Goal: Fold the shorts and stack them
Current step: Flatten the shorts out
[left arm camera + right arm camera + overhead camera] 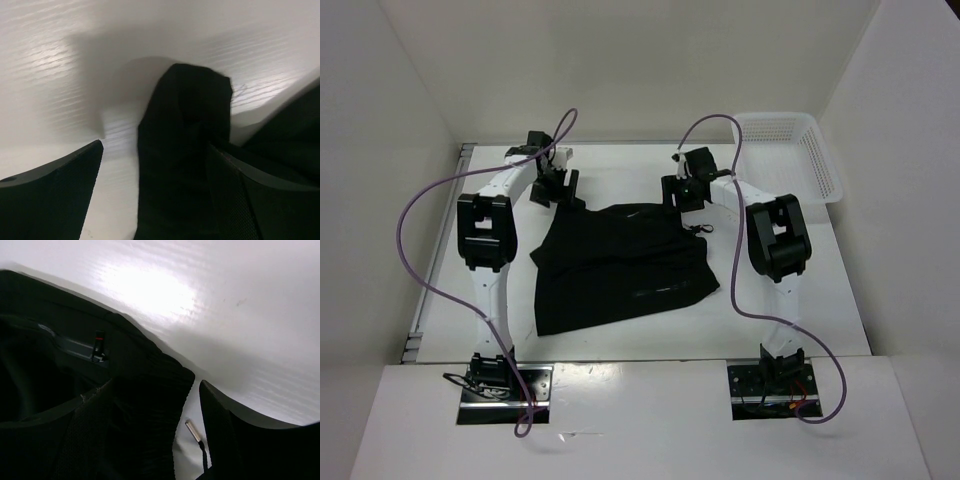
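Left arm base (502, 382) and right arm base (775, 380), bolted at the near edge of the table (840, 310). Shorts (620, 265), black, one pair, spread somewhat rumpled mid-table, near hem slanting, far edge reaching both grippers. Left gripper (558, 190): fingers (50, 200) parted, straddling a bunched far-left corner of the fabric, which touches one finger only; nothing clamped. Right gripper (682, 193): likewise parted around the far-right corner, with the drawstring tip (192, 429) loose between cloth and the free finger. Basket (805, 150), white, far right. Step judged: pinching both far corners for a fold toward the near hem. Recommended handling: seat each finger pair over all layers, exclude the drawstring, close both together, lift evenly.
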You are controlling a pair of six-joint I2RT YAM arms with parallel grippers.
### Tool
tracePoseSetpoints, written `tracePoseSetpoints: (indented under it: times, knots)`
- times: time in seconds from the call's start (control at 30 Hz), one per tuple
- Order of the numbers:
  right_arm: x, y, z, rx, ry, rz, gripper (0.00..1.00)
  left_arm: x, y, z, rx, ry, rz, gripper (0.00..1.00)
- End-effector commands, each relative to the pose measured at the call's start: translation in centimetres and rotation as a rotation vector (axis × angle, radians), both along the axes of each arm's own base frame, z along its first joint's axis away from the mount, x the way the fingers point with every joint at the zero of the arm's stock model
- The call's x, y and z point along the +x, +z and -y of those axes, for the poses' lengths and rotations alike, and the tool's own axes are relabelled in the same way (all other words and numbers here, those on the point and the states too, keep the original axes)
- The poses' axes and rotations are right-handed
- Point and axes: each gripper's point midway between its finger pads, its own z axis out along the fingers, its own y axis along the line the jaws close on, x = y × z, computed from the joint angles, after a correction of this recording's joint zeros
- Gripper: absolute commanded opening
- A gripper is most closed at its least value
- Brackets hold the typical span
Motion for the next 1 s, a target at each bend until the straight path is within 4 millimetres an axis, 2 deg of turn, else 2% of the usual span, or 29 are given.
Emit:
tracePoseSetpoints:
  times: [0.0, 0.13, 0.23, 0.27, 0.3, 0.37, 0.4, 0.43, 0.47, 0.5, 0.53, 0.57, 0.6, 0.63, 0.7, 0.73, 0.77, 0.8, 0.83, 0.87, 0.9, 0.93, 0.97]
  knots:
    - [1.7, 2.7, -0.4, 0.039, -0.028, 0.049, 0.73, 1.7, 1.9, 1.3, -0.033, -0.03, 0.067, 0.89]
    - [0.8, 1.3, 0.1, 0.016, -0.027, 0.02, 0.73, 1.3, 1.1, 1.4, -0.041, -0.033, 0.045, 0.89]
    - [0.1, 0.6, -0.5, 0.046, 0.004, -0.011, 0.68, 1.6, 0.5, 1.6, -0.049, -0.037, 0.039, 0.89]
    - [0.6, 0.6, -0.7, 0.049, 0.004, -0.001, 0.64, 1.6, 0.5, 1.6, -0.049, -0.037, 0.039, 0.85]
    - [0.3, 0.0, -1.1, 0.04, 0.021, -0.008, 0.49, 1.4, -0.1, 2.1, -0.049, -0.045, 0.028, 0.8]
    - [1.1, 0.2, -0.9, 0.027, 0.007, 0.011, 0.34, 1.4, -0.1, 2.1, -0.049, -0.045, 0.028, 0.69]
    - [1.4, 0.2, -0.7, 0.016, -0.006, 0.024, 0.24, 1.5, -0.1, 1.7, -0.028, -0.036, 0.029, 0.58]
    - [1.9, 0.4, -0.8, 0.013, 0.001, 0.035, 0.18, 1.3, -0.5, 1.5, -0.017, -0.032, 0.02, 0.52]
    - [2.9, 1.4, -0.8, 0.013, -0.009, 0.072, 0.14, 1.3, -0.5, 1.5, -0.017, -0.032, 0.02, 0.48]
    - [3.4, 1.3, -0.6, -0.004, -0.025, 0.081, 0.07, 1.2, -0.9, 1.3, -0.007, -0.028, 0.012, 0.43]
    - [4.3, 2.5, -0.7, -0.001, -0.033, 0.115, 0.04, 1.2, -1.2, 1.3, -0.007, -0.028, 0.012, 0.31]
    - [4.8, 3.3, -0.8, 0.005, -0.033, 0.133, 0.01, 1.1, -1.6, 1.3, -0.006, -0.028, 0.002, 0.23]
    - [5.3, 3.4, -1.0, 0.005, -0.027, 0.15, 0.0, 1.4, -1.3, 1.3, -0.007, -0.028, 0.013, 0.15]
    - [6.2, 4.5, -1.3, 0.014, -0.028, 0.179, 0.0, 1.7, -1.0, 1.3, -0.008, -0.028, 0.024, 0.0]
    - [7.2, 5.7, -1.6, 0.025, -0.028, 0.211, 0.0, 3.1, -0.1, 1.0, 0.01, -0.019, 0.068, 0.0]
    - [8.2, 7.7, -1.7, 0.034, -0.037, 0.259, 0.0, 3.6, 0.4, 0.7, 0.028, -0.01, 0.085, 0.0]
    - [9.0, 8.4, -1.6, 0.03, -0.051, 0.288, 0.0, 4.3, 1.0, 0.4, 0.043, -0.001, 0.115, 0.0]
    - [9.6, 8.8, -1.5, 0.024, -0.064, 0.304, 0.0, 5.7, 2.5, 0.2, 0.057, 0.009, 0.173, 0.0]
    - [10.9, 11.0, -1.2, 0.018, -0.097, 0.368, 0.0, 6.6, 3.9, -0.6, 0.096, 0.034, 0.216, 0.0]
    - [11.5, 11.4, -1.0, 0.013, -0.123, 0.381, 0.0, 7.7, 5.1, -1.0, 0.117, 0.051, 0.265, 0.0]
    - [12.4, 12.5, -0.7, 0.008, -0.146, 0.418, 0.0, 9.0, 7.7, -1.4, 0.132, 0.07, 0.337, 0.0]
    - [13.0, 13.2, -0.1, -0.01, -0.182, 0.447, 0.0, 9.7, 8.8, -2.6, 0.164, 0.103, 0.372, 0.0]
    - [13.3, 13.1, 0.0, -0.019, -0.193, 0.45, 0.0, 10.3, 9.8, -2.8, 0.172, 0.114, 0.404, 0.0]
